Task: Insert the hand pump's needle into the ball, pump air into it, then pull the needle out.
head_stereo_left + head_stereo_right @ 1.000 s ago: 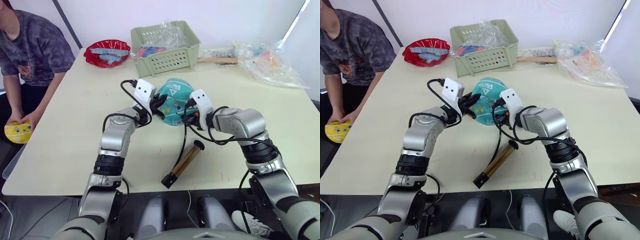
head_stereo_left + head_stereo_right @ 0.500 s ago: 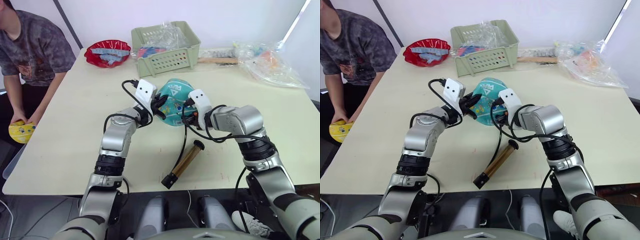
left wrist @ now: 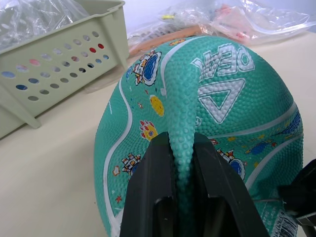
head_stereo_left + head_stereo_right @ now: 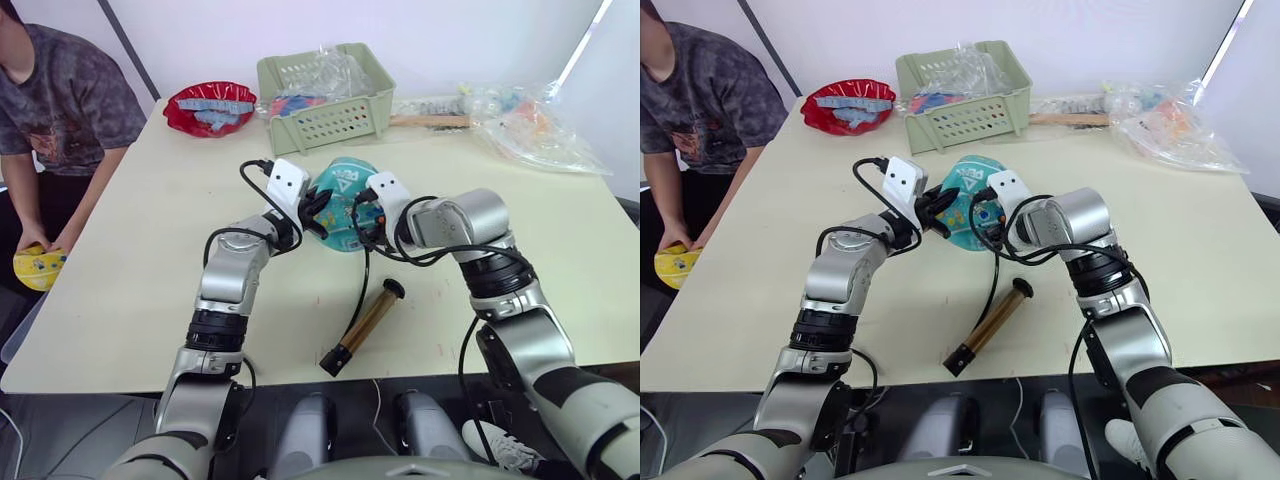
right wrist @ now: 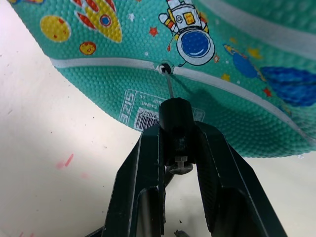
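The teal ball (image 4: 348,184) is held, soft and partly flat, between my two grippers. My left gripper (image 3: 178,144) is shut on a pinched ridge of the ball's skin (image 3: 180,108). My right gripper (image 5: 175,132) is shut on the black end of the hose (image 5: 174,114), low against the ball's near side. The thin needle (image 5: 169,87) runs from that end to the valve hole (image 5: 163,68) on a white seam, its tip at the hole. The hand pump (image 4: 366,322) lies on the table nearer to me, its hose (image 4: 366,268) curving up to my right gripper (image 4: 362,216).
A green basket (image 4: 325,95) and a red bowl (image 4: 212,105) stand at the back. Clear plastic bags (image 4: 530,125) lie at the back right. A person at the table's left edge holds a small yellow ball (image 4: 35,268). Bare table (image 4: 140,260) lies to the left.
My right gripper has barely moved, only turning a little. The left gripper keeps its pinch on the ball.
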Controlling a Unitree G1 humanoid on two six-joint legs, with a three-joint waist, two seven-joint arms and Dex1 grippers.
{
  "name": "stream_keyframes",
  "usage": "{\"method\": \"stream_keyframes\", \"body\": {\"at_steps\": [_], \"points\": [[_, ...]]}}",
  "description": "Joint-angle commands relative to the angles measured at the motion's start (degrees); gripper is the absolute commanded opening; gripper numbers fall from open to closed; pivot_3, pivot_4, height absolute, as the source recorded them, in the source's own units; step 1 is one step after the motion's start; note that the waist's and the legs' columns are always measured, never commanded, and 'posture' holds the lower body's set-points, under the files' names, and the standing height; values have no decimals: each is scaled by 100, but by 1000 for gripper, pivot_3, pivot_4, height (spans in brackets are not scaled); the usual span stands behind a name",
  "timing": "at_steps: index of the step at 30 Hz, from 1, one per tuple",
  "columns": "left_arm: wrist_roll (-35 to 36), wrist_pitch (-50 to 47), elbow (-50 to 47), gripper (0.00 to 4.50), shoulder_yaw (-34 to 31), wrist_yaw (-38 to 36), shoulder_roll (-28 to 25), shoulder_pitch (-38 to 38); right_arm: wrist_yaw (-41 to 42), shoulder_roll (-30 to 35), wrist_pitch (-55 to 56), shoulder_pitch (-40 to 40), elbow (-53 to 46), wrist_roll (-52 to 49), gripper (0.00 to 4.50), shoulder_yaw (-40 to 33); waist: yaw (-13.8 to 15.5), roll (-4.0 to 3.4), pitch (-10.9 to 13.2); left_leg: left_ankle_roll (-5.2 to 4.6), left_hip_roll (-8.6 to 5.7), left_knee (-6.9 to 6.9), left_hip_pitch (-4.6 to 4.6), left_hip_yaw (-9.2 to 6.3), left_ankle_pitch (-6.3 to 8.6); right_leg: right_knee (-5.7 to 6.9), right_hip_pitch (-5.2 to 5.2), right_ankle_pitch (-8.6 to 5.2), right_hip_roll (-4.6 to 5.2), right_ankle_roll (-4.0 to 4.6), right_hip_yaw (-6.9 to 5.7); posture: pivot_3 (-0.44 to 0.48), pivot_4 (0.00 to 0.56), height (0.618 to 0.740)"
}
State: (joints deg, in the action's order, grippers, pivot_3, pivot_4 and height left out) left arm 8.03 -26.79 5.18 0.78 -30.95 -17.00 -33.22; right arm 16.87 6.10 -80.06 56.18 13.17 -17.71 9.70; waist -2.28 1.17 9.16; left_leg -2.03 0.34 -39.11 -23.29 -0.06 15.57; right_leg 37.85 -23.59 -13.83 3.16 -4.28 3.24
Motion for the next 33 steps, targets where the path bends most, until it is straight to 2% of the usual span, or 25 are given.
{"method": "stream_keyframes", "body": {"at_steps": [1,7,16,25,33], "points": [[114,-309,47,41,419,-255,173,230,-135,-216,228,320,210,149,350,-57,-7,-3,-2,0,0,0,0,-3,0,0,0,1,-1,2,-1,0,150,740],[136,-413,14,41,395,-233,240,284,-104,-449,403,509,531,244,350,-29,-22,-6,-6,4,0,0,13,-14,-2,1,9,7,-4,12,-10,0,150,740],[164,-561,12,41,310,-124,335,312,191,-617,671,539,769,405,350,401,-40,-13,-32,4,0,11,47,-21,-2,-1,26,13,-6,20,-22,0,150,740],[119,-579,6,41,281,-134,330,380,338,-981,1051,739,1273,593,350,404,-131,-15,-81,5,1,40,68,-26,-2,-8,26,16,-6,30,-25,0,150,740],[87,-585,-23,41,294,-165,325,447,384,-1207,1307,816,1582,767,350,293,-157,-15,-105,6,0,80,127,-27,-2,-16,44,23,-5,53,-31,0,150,740]]}}
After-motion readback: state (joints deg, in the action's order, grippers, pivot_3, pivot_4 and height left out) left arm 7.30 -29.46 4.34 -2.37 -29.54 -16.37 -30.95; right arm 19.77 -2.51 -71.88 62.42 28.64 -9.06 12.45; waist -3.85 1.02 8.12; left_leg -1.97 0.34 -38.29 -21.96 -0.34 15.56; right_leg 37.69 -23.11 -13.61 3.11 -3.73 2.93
